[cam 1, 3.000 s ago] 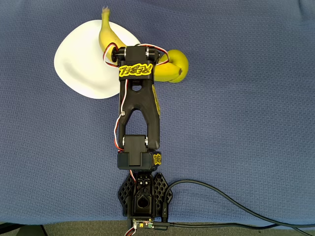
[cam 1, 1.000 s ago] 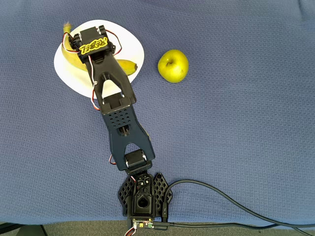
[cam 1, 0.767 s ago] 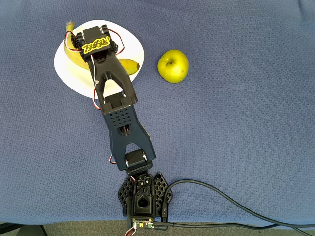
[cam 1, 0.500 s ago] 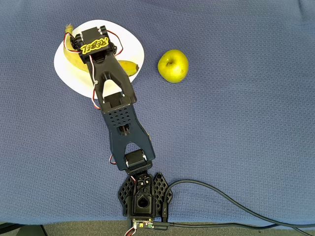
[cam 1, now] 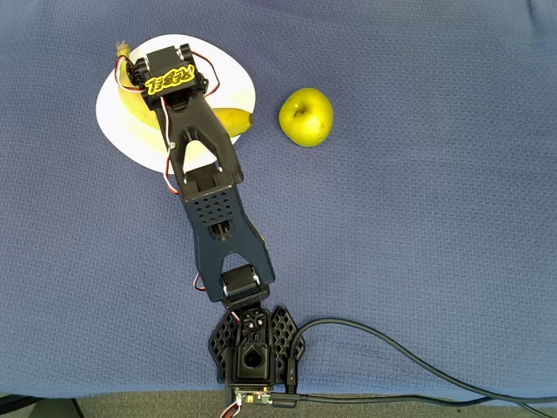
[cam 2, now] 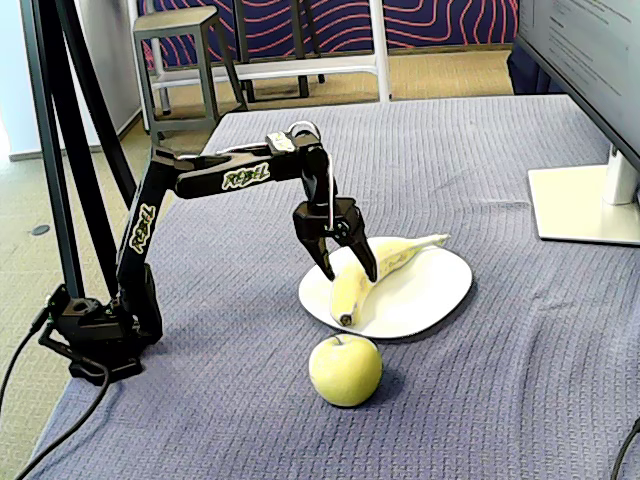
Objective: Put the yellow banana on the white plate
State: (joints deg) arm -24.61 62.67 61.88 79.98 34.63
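The yellow banana (cam 2: 393,256) lies across the white plate (cam 2: 432,294), its stem toward the back right and its dark tip near the plate's front rim. My gripper (cam 2: 350,272) hangs straight down over the banana's front half, open, one finger on each side of the fruit. In the overhead view the wrist covers the banana's middle; its two ends (cam 1: 233,120) stick out over the plate (cam 1: 196,52).
A round yellow-green apple (cam 2: 345,369) sits on the blue cloth just in front of the plate, apart from it; from above, the apple (cam 1: 305,116) is right of the plate. A monitor foot (cam 2: 584,204) stands at the right. The arm's base (cam 1: 253,350) and cable are at the near edge.
Three seconds ago the banana hung in the gripper near the apple; it was swung onto the plate. In the last half second its right end slid slightly right; the arm held still.
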